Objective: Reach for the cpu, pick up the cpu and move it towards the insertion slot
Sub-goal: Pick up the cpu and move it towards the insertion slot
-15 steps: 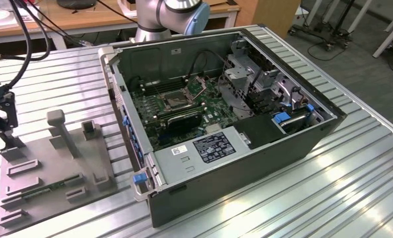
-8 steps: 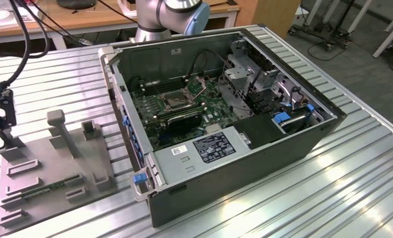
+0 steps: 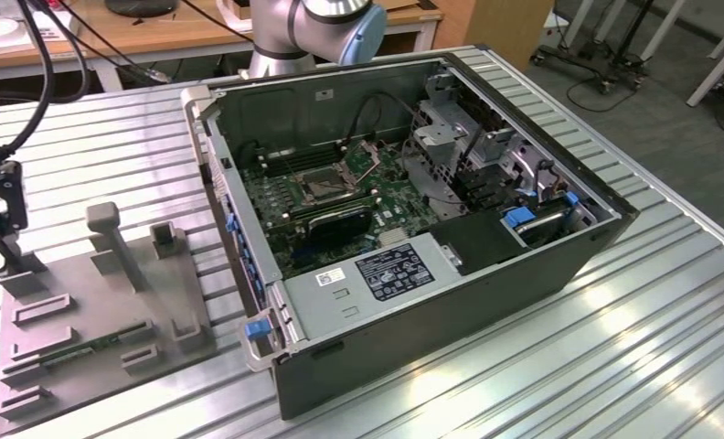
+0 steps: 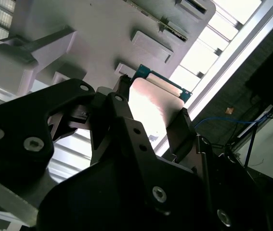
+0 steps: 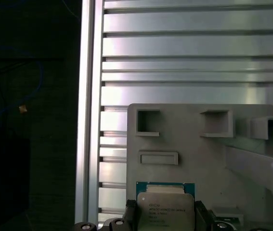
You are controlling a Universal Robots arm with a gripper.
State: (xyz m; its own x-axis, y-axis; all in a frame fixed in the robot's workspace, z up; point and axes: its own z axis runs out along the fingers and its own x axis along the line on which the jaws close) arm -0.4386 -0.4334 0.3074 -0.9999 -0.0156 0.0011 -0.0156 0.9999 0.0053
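Observation:
The cpu (image 5: 165, 208) is a small square chip with a silvery top and a green rim. It sits between the two black fingers (image 5: 129, 211) of my gripper (image 5: 165, 214), which press against its opposite sides. In the second wrist view the cpu (image 4: 151, 98) is gripped the same way by the gripper (image 4: 151, 107), just over a corner of the grey fixture (image 4: 102, 29). In the exterior view my gripper (image 3: 8, 251) hangs at the far left, over that fixture's (image 3: 94, 311) back corner. The insertion slot (image 3: 322, 187) lies on the green motherboard inside the open computer case (image 3: 460, 274), well to the right.
The fixture carries upright grey posts (image 3: 109, 242) and a narrow green circuit strip (image 3: 88, 347). The case's side wall (image 3: 222, 201) stands between the fixture and the motherboard. Black cables (image 3: 45, 55) hang at the exterior view's left. The slatted metal table's edge (image 5: 90, 120) runs close to the gripper.

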